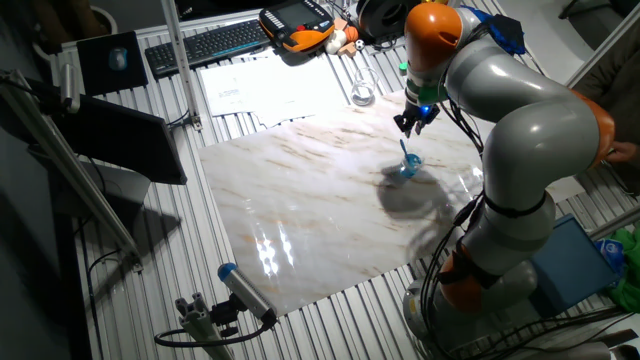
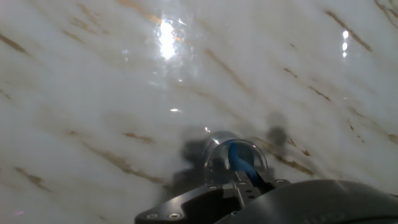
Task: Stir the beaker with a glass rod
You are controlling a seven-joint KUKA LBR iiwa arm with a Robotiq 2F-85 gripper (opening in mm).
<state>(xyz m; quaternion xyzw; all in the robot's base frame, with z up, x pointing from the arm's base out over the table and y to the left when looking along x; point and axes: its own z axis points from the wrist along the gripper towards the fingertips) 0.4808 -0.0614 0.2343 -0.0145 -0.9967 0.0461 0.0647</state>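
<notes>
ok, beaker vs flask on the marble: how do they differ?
The beaker is clear, only the rod in it is blue; the flask looks clear too. The beaker stands under the tool with the glass rod in it; the flask sits apart near the slab's far edge, nothing in it. Both are small glassware.

Beaker on the marble slab, rod standing in it

The beaker (image 1: 410,166) sits toward the right of the marble slab (image 1: 300,210) on the tabletop (image 1: 130,270); the glass rod (image 1: 405,153) leans inside it, below the gripper (image 1: 413,122). A flask (image 1: 361,94) lies behind, a keyboard (image 1: 205,43) farther back-left.
</notes>
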